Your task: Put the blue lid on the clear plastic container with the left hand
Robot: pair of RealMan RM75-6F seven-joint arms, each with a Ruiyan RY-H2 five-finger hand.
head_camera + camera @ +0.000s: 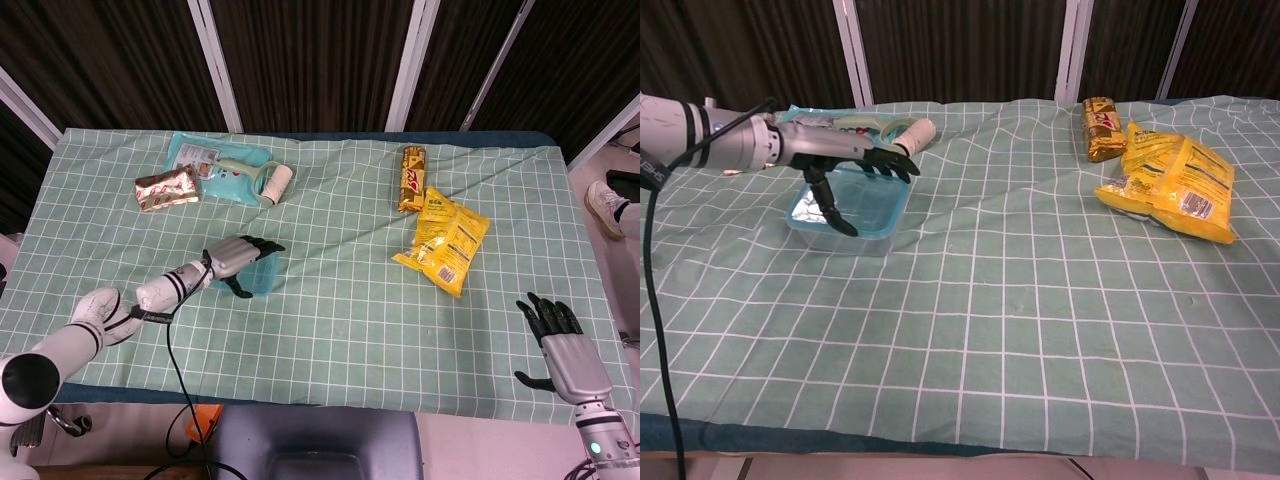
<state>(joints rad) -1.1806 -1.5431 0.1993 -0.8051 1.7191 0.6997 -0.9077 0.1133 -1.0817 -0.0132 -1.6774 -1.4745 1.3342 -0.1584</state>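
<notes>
The clear plastic container (868, 216) stands on the checked cloth at centre-left, and the blue lid (800, 213) shows as a blue rim along its top. My left hand (838, 150) lies flat above it with fingers stretched out to the right and the thumb hanging down in front of the near wall. In the head view the left hand (236, 255) covers most of the container (263, 279); whether the palm touches the lid I cannot tell. My right hand (559, 346) hovers over the table's front right corner, fingers spread, holding nothing.
A lint roller (911, 133) and a blue packet (212, 160) lie just behind the container, with a silver wrapper (167, 187) to their left. A yellow snack bag (1174, 184) and a gold bar (1100, 128) lie at the right. A black cable (170, 365) trails from my left arm.
</notes>
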